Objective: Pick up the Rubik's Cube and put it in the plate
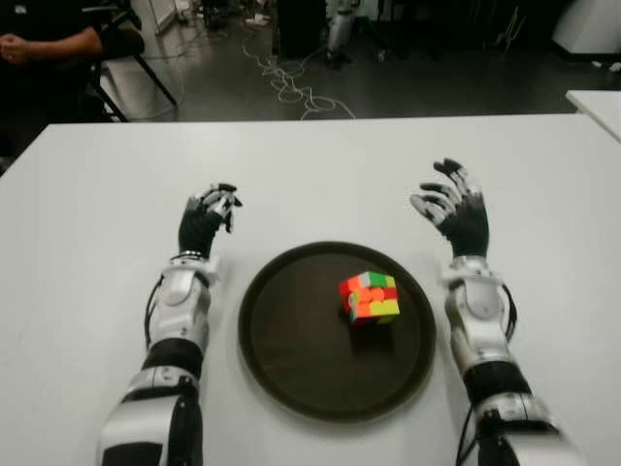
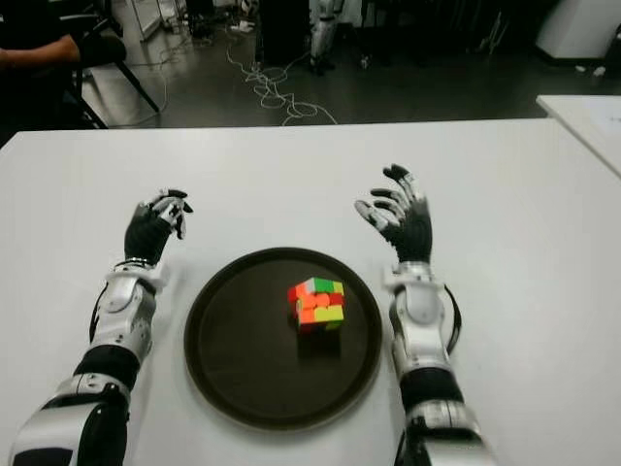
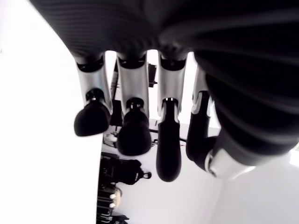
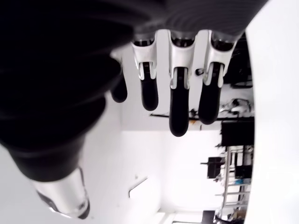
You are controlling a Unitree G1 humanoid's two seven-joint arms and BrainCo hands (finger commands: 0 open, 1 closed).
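The Rubik's Cube [image 1: 370, 296], with red, orange, green and yellow faces, sits inside the dark round plate [image 1: 291, 349], a little right of its middle. My right hand [image 1: 448, 207] is beyond the plate's right rim, fingers spread and holding nothing; its wrist view shows fingers [image 4: 178, 102] extended with the room behind them. My left hand [image 1: 209, 216] shows to the left of the plate, its fingers [image 3: 133, 130] loosely bent and empty. Neither hand touches the cube.
The white table [image 1: 320, 175] runs to a far edge with a dark floor and loose cables [image 1: 286, 83] behind it. A person's arm [image 1: 49, 44] is at the far left. Another white table's corner [image 1: 597, 102] is at the far right.
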